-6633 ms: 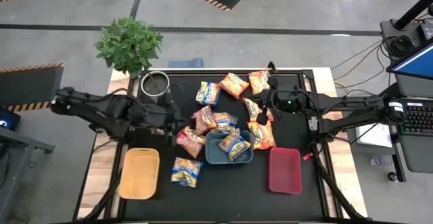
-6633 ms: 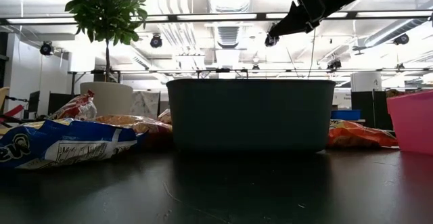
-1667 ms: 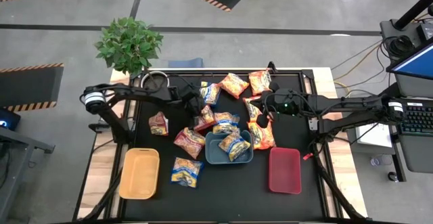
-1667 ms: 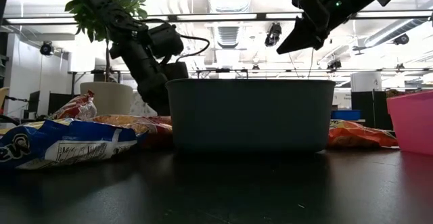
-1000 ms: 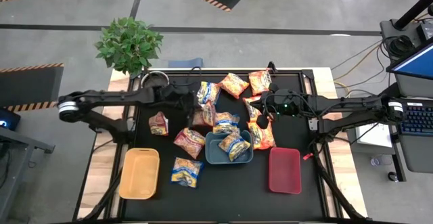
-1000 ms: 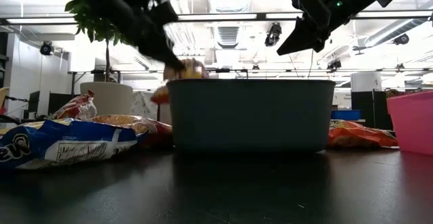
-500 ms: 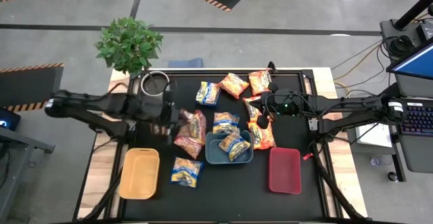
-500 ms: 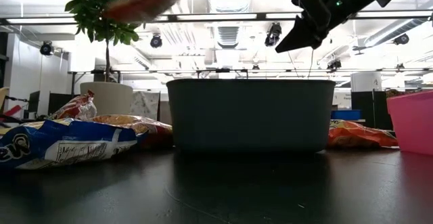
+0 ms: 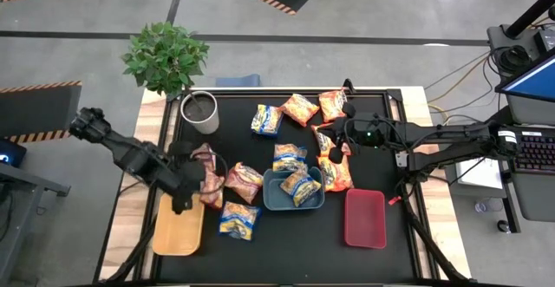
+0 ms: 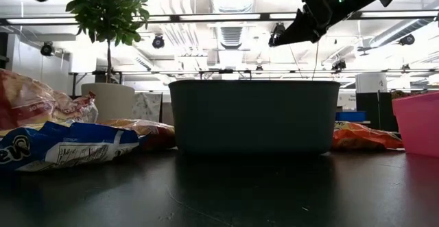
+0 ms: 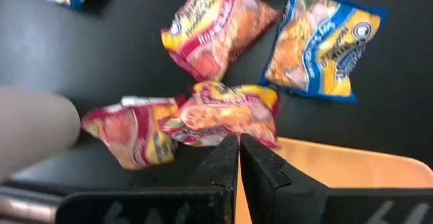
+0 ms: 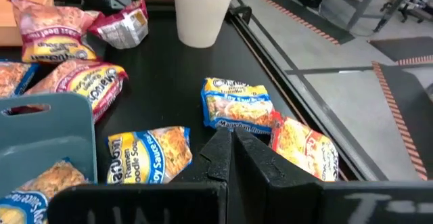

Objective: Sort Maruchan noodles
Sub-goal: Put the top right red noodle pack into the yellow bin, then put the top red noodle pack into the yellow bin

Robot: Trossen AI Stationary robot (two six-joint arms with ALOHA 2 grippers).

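Note:
Maruchan noodle packets lie scattered on the black table [image 9: 286,244]; one lies in the blue tray [image 9: 293,189]. My left gripper [image 9: 192,192] is shut with nothing in it above a red packet [image 9: 213,192] at the far right corner of the yellow tray [image 9: 178,231]. Another red packet [image 9: 205,159] lies flat on the table beyond it. My right gripper [image 9: 334,153] hangs shut with nothing in it above the orange packets [image 9: 334,172] at the right. My left gripper holds nothing between its two fingertips. The fingers come steeply from above. The packet lies below the gripper and spreads out beyond the fingertips, over the table beside the yellow tray [image 11: 338,176].
A white cup [image 9: 200,112] stands at the far left corner and a red tray [image 9: 364,218] at the near right. A blue packet [image 9: 238,220] lies right of the yellow tray. More packets [image 9: 299,109] lie along the far side. A potted plant [image 9: 165,57] stands behind the table.
My left gripper has carried the red packet from the middle of the table toward the left and near edges, tipping to point steeply down. The packet is now by the yellow tray's far right corner.

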